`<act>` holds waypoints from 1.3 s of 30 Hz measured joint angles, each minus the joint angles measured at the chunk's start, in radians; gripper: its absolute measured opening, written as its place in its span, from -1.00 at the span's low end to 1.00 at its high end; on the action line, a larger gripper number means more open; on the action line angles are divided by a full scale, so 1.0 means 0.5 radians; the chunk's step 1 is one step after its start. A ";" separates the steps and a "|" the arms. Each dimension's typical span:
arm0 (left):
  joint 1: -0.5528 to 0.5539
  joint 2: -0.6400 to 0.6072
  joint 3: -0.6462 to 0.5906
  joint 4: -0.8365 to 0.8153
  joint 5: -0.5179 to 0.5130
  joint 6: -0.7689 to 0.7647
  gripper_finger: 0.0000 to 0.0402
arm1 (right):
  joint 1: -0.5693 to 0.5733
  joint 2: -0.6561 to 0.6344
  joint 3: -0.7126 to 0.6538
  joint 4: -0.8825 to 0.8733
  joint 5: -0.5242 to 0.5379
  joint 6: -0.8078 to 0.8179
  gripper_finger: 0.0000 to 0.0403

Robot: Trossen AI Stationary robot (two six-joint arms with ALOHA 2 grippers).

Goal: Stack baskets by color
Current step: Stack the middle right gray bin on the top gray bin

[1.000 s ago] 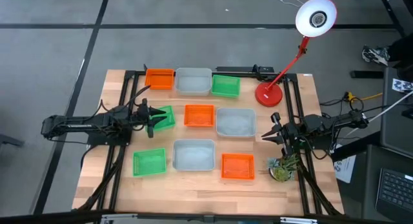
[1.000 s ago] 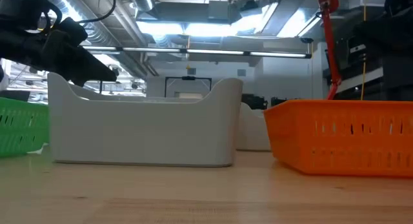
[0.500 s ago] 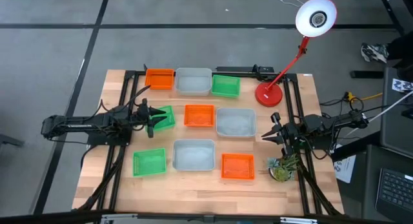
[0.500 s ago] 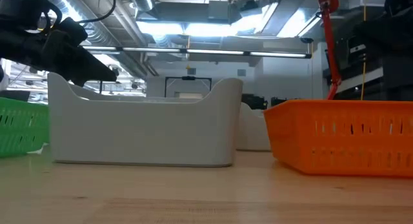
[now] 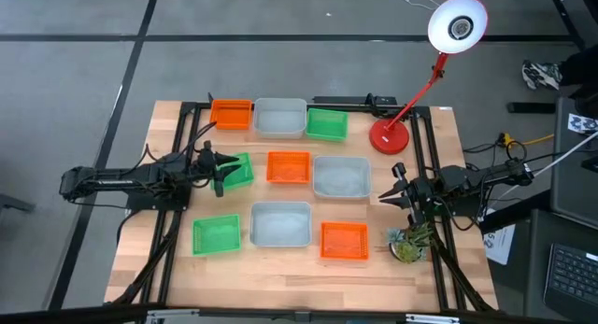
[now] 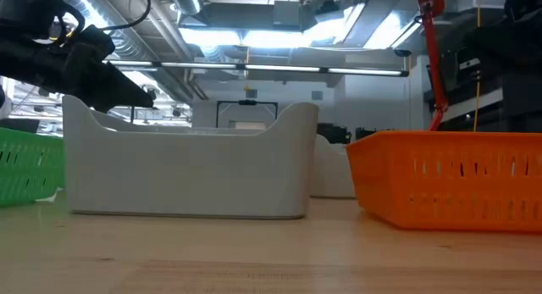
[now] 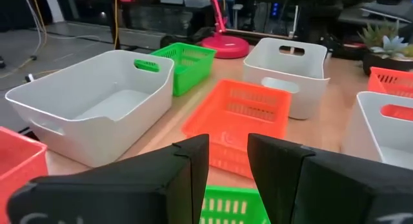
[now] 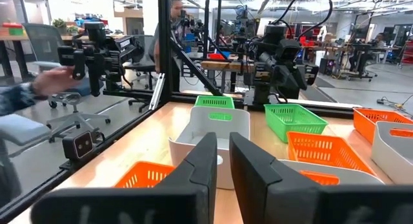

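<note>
Hovering over the near edge of the middle-row green basket (image 5: 235,169), the left gripper (image 5: 220,168) shows a narrow gap between its fingers, nothing held. That basket lies directly ahead, long axis roughly along the reach. The right gripper (image 5: 393,187), nearly closed and empty, waits far off.

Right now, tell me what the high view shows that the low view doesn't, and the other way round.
Only the high view shows all nine baskets laid out, the left gripper at the middle green basket, and the right gripper waiting near the table's right edge. Only the low view shows the ceiling lights in the room behind. Both show the front grey-white basket, the front orange basket and the red lamp.
</note>
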 joint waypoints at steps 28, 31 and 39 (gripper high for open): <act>0.000 0.000 0.000 0.331 0.092 0.220 -0.50 | 0.000 0.418 0.460 0.453 0.041 -0.258 -0.78; 0.000 0.000 0.001 0.611 0.093 0.202 -0.50 | -0.008 0.662 0.768 0.147 0.347 -0.310 -0.78; 0.000 0.000 0.001 1.126 0.050 0.364 -0.50 | -0.210 1.400 1.638 -0.970 1.096 -0.015 -0.78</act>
